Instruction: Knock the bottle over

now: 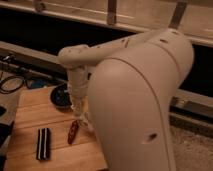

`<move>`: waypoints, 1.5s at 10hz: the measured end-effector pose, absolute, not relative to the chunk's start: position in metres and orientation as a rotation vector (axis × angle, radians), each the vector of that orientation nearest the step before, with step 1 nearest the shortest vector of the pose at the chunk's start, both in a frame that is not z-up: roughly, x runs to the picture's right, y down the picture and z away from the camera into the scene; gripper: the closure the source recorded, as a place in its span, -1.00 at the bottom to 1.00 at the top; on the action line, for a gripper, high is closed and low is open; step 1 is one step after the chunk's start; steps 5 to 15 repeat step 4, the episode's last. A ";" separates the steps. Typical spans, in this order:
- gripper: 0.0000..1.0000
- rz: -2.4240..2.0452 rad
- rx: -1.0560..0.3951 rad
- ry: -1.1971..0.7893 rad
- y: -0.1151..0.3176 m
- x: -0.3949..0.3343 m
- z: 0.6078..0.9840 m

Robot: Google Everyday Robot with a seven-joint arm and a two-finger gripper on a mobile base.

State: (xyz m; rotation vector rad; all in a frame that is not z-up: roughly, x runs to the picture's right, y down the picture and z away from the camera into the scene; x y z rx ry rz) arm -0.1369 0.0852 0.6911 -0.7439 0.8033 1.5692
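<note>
The white arm reaches down over the wooden table (30,112). My gripper (78,107) hangs at the arm's lower end, just right of the round cup. A small whitish shape (83,120) right under the gripper looks like the bottle. It is mostly hidden by the gripper and the arm's big white body. I cannot tell whether it stands upright or whether the gripper touches it. The dark red elongated object (73,132) lies just below left of it.
A round cup with a dark inside (61,97) sits on the table behind the gripper. A black and white striped block (43,143) lies near the table's front left. Cables (12,82) lie on the left past the table's edge. The arm's body covers the table's right part.
</note>
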 end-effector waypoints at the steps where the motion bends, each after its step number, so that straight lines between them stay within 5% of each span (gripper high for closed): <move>1: 1.00 1.558 -0.725 0.755 0.073 -0.155 0.697; 4: 0.73 1.578 -0.645 0.663 0.042 -0.185 0.704; 15: 0.73 1.578 -0.645 0.663 0.042 -0.185 0.704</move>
